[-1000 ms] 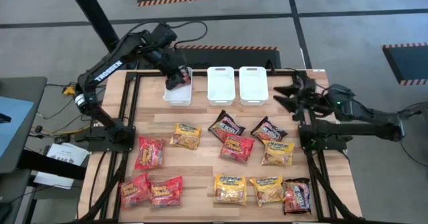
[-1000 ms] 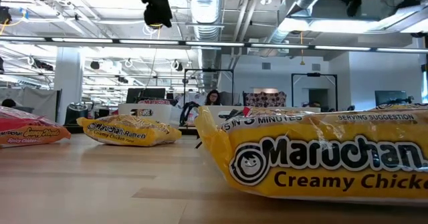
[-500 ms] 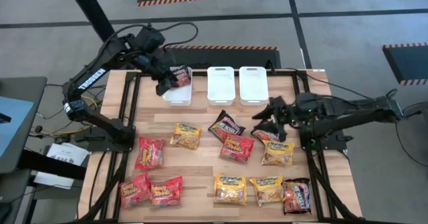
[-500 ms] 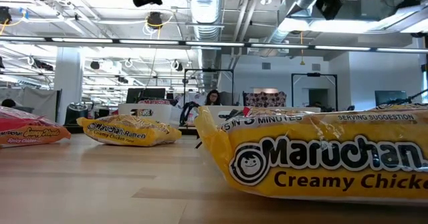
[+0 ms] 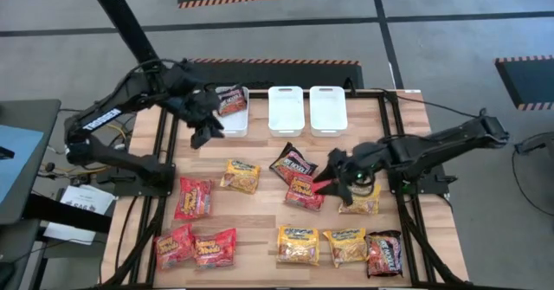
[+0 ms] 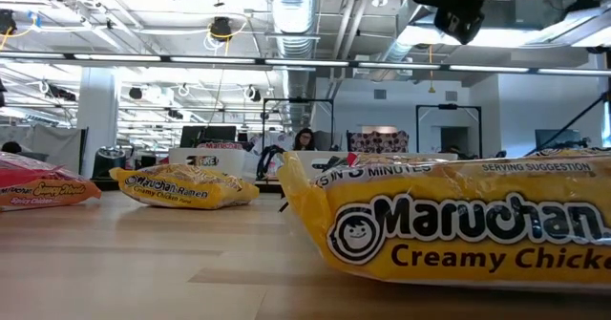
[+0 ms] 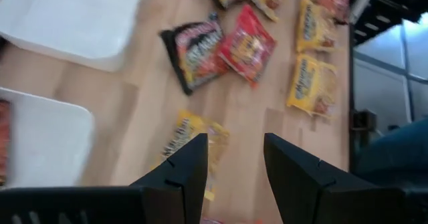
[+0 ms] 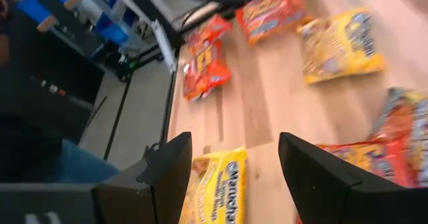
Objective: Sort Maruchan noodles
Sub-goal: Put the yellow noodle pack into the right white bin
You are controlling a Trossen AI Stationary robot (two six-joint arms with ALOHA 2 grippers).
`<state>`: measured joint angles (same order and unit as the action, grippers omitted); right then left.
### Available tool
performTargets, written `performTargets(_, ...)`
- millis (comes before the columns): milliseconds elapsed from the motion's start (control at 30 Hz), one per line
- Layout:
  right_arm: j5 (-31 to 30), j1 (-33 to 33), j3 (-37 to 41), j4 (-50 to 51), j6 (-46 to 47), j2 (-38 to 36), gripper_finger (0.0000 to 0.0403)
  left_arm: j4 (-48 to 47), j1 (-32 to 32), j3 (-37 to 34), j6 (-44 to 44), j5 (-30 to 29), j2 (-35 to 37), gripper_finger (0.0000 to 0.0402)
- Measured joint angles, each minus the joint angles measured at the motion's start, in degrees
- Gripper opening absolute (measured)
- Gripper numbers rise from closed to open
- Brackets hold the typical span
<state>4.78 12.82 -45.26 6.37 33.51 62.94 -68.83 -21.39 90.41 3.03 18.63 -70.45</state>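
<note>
Left pincer hangs over the far left part of the counter, just beside the leftmost white bin, and its fingers stand apart with nothing between them. One dark packet lies in that leftmost bin; the middle bin and the right bin sit next to it along the far edge. Right pincer reaches in high over the middle of the counter, right above the red packet and near the dark packet beside it. Its fingers are spread wide and grip nothing. The rest of the Maruchan noodles lie loose across the wood: a yellow packet left of centre, three red packets at the near left, yellow packets along the near edge with a dark one at the near right corner, and another yellow one under the right arm. From counter height a yellow Creamy Chicken packet fills the foreground, with a person seated far off in the room behind
</note>
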Motion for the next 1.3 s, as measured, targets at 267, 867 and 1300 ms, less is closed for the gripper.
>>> performTargets(267, -0.02, 4.33, -3.75, 0.02, 4.62, 9.87, 0.0249, 1.95, 8.70, -6.95, 5.72, -4.72, 5.19, 0.0132)
performTargets(867, 0.88, 9.38, -11.24, -0.45, 7.17, 31.13, 0.0249, 13.22, 20.79, -13.85, 11.95, -11.85, 7.52, 0.0132)
performTargets(1300, 1.16, 10.60, -13.18, 0.53, 6.98, 40.27, 0.0249, 13.33, 24.25, -13.85, 13.96, -15.11, 7.56, 0.0132)
